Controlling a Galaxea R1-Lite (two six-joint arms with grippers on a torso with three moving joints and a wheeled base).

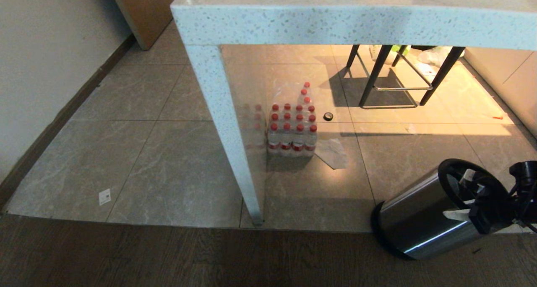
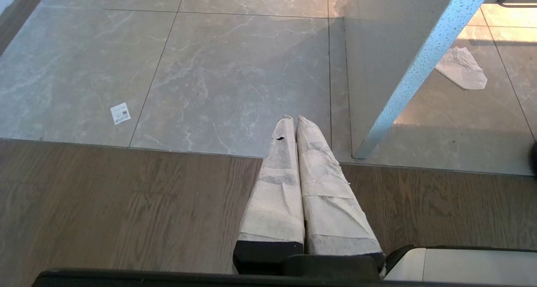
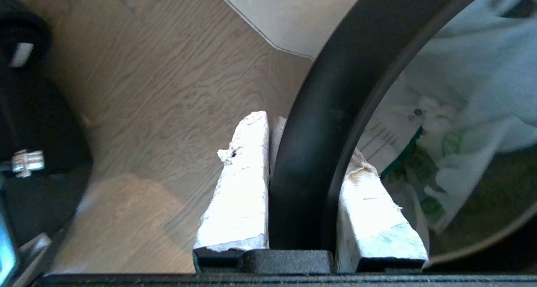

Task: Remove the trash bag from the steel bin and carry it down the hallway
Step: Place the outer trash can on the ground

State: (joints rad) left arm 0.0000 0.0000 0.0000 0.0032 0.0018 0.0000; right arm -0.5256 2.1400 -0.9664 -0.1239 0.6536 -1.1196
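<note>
Parked over the brown wood floor, left tool [image 2: 293, 131] with wrapped fingers pressed together, empty. Further right, speckled pale stone surface [image 1: 335, 22] on a slanted leg, limiting room on that side. At far right, right tool [image 3: 302, 161] clamped on the black ring trim [image 3: 335, 110] of the tilted brushed-steel cylindrical bin [image 1: 423, 220], probably to tip it; thin white green-printed plastic bag [image 3: 440, 152] inside, not gripped.

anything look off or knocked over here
Yes: the steel bin is tilted well off upright, its mouth toward the right gripper, whose fingers clamp the black rim rather than the trash bag inside. A crumpled plastic sheet lies loose on the tiles beside the bottle pack.
</note>
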